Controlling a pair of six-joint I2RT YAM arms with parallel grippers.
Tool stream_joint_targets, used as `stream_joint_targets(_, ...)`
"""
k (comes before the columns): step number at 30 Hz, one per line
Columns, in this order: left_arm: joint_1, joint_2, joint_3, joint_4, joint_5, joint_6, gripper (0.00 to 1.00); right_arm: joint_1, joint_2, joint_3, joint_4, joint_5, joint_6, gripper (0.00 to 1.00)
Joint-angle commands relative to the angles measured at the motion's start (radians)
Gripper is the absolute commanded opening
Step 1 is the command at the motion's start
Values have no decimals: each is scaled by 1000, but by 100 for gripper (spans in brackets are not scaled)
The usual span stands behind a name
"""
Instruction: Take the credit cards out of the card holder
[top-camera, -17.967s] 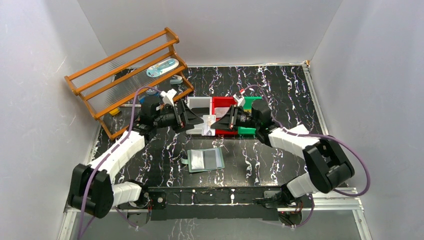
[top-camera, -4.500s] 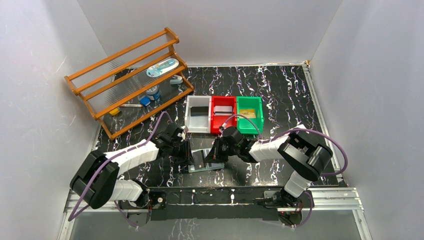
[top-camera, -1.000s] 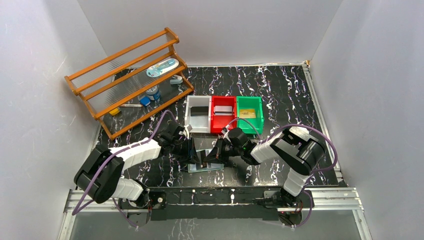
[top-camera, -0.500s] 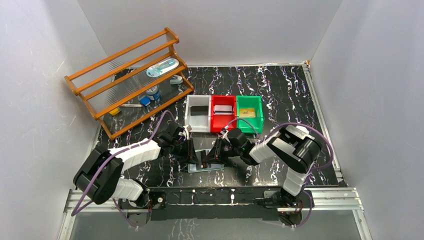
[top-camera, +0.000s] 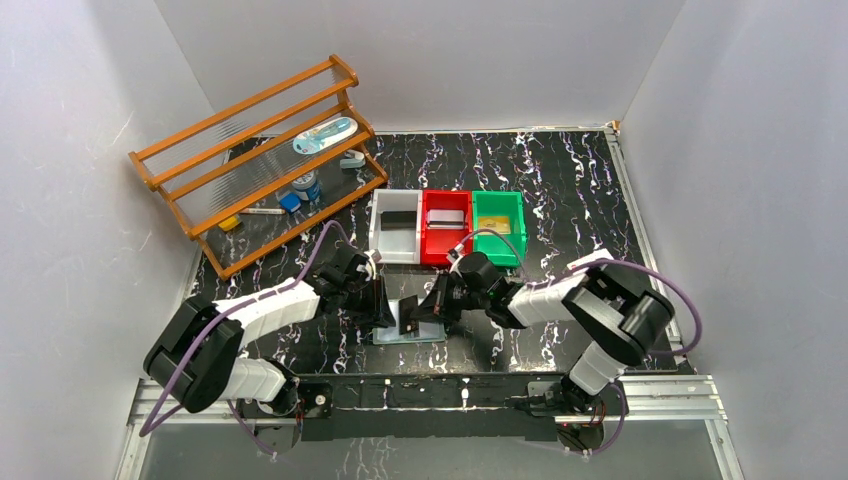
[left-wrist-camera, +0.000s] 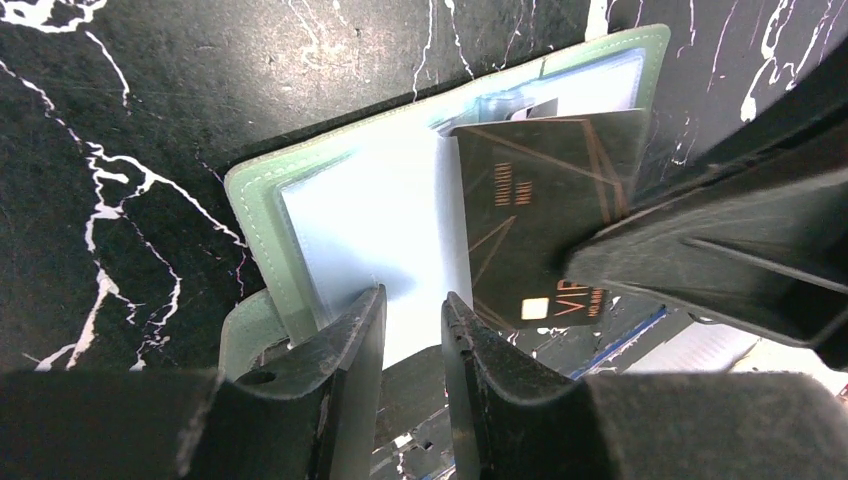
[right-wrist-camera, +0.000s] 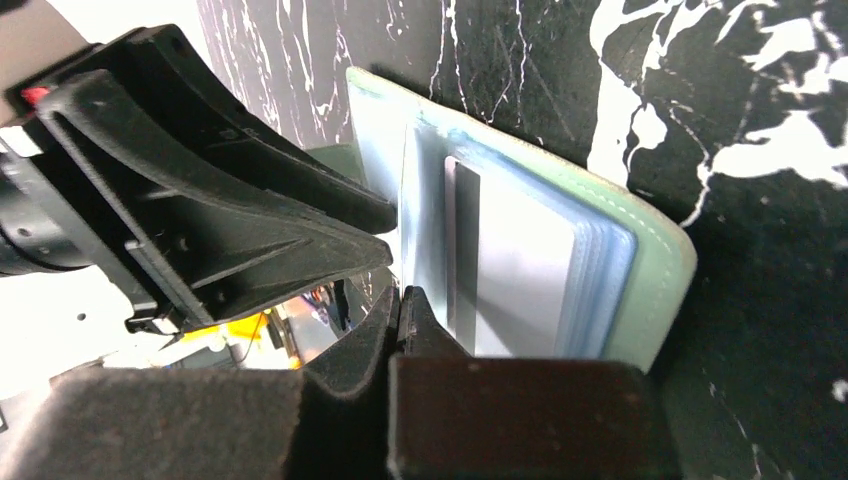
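Grey-green card holder (top-camera: 412, 336) lies spread open on the black marbled counter (top-camera: 560, 180), close in front of my bases, and both my arms are bent in over it, one from each side. My left jaws are drawn in on the holder's left edge. A pale clear pocket leaf is caught in the narrow slot between them, and the green cover shows just outside one finger. My right jaws are pressed tight together, tip to tip, and they have the dark credit card (left-wrist-camera: 535, 220) by one corner. That card, black with copper lines and a small chip, sits tilted over the clear leaf with its far end at a pocket mouth; whether it is wholly out, I cannot tell. From my right wrist I see a pale credit card (right-wrist-camera: 515, 280) with a dark stripe lying flat inside the stacked pockets. Behind the holder, well apart from it, the white bin (top-camera: 395, 258), red bin (top-camera: 432, 258) and green bin (top-camera: 505, 260) stand side by side, something flat in each.
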Motion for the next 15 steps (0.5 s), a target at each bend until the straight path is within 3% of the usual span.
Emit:
stream_joint_targets(1, 2, -11, -23, -99, -90, 17, 27, -1, -113, -10, -133, 94, -69, 0)
stream_joint_targets(5, 2, -28, -14, -100, -84, 14, 30, -1, -214, -31, -198, 139, -95, 0)
stream_joint_targets(13, 3, -185, 27, -91, -95, -53, 68, -1, -364, -68, -222, 189, -154, 0)
stream_joint_targets(15, 4, -213, 33, -79, -89, -67, 73, -1, -395, -86, -199, 193, -156, 0)
